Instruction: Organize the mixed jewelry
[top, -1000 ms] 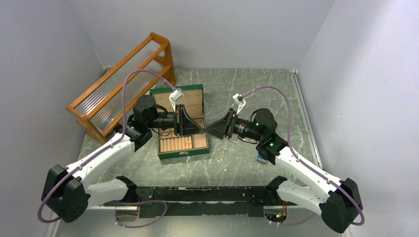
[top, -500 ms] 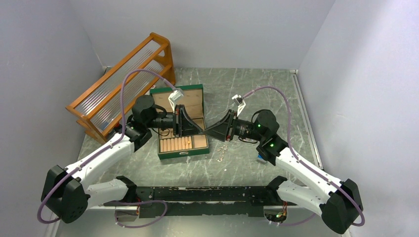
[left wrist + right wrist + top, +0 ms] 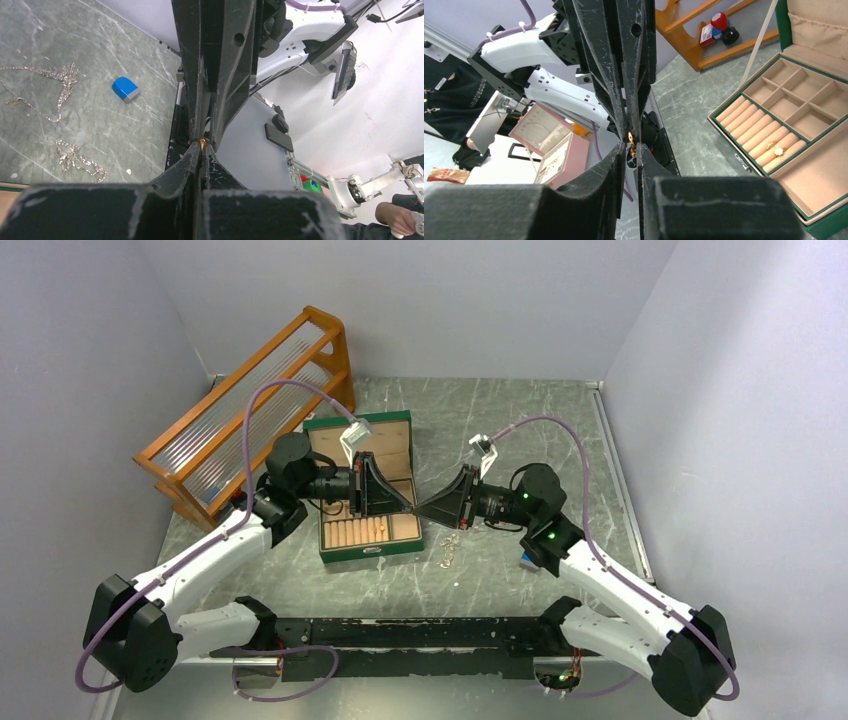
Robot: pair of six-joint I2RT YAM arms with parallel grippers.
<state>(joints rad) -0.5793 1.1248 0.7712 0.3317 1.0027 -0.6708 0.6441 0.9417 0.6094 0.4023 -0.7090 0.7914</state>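
Jewelry [image 3: 64, 80] lies partly loose on the table [image 3: 500, 420]. Thin gold chains [image 3: 448, 546] are tangled on the bare stone at 3 o'clock of the box [image 3: 372, 552], just beside its front corner and not touching it. In the left wrist view they show as two separate tangles, with the blue block [image 3: 125, 89] near them. In the top view the block sits at 3 o'clock of the chains, half hidden by the right arm.

Two small gold bits [image 3: 774, 148] rest in the roll section of the open box, at its 3 o'clock end. One more gold piece [image 3: 630, 136] is up in the air, about over the box's 3 o'clock edge, at the spot where the two hands meet tip to tip.

The left hand [image 3: 403, 503] reaches in from 9 o'clock and the right hand [image 3: 421, 508] from 3 o'clock, both lying roughly level. Each hand is narrowed to a sliver, and the piece sits right in the pinch of both. The left fingers [image 3: 192, 160] press together on it; the right fingers [image 3: 616, 165] leave a hair of a gap in which it hangs. Which hand bears it I cannot tell.

The wooden rack [image 3: 240, 410] stands at 10 o'clock of the box, near the left wall.
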